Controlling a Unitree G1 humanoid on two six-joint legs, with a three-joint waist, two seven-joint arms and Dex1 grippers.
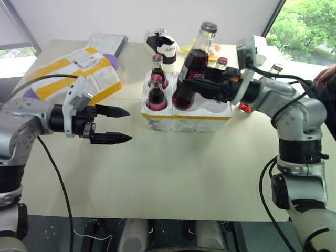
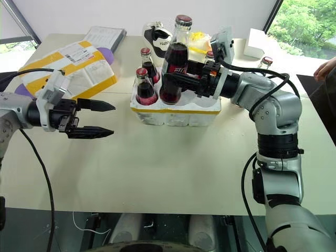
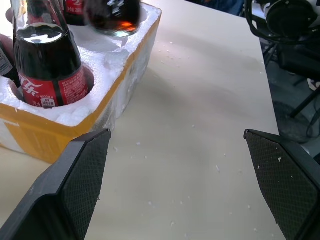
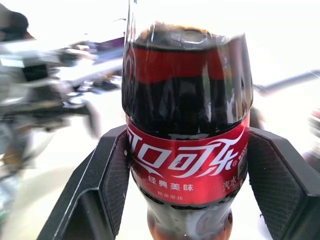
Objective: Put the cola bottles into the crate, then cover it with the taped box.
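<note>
My right gripper (image 1: 195, 82) is shut on a cola bottle (image 1: 192, 65), which hangs tilted with its base just over the crate (image 1: 185, 118). The crate is a white foam block with a yellow band. In the right wrist view both fingers (image 4: 113, 170) press the bottle's red label (image 4: 187, 160). Two cola bottles (image 1: 156, 92) stand in the crate's left wells. A third red cap (image 1: 222, 61) shows behind the gripper; its well is hidden. Another bottle (image 1: 275, 68) stands beyond the right arm. My left gripper (image 1: 124, 125) hovers open and holds nothing, left of the crate. The taped box (image 1: 73, 73) lies at the back left.
A black-and-white object (image 1: 165, 44) and a yellow packet (image 2: 199, 39) sit behind the crate. A flat grey pad (image 1: 107, 43) lies beyond the taped box, and a small white box (image 2: 257, 43) sits at the far right. A person's hand (image 1: 325, 73) shows at the right edge.
</note>
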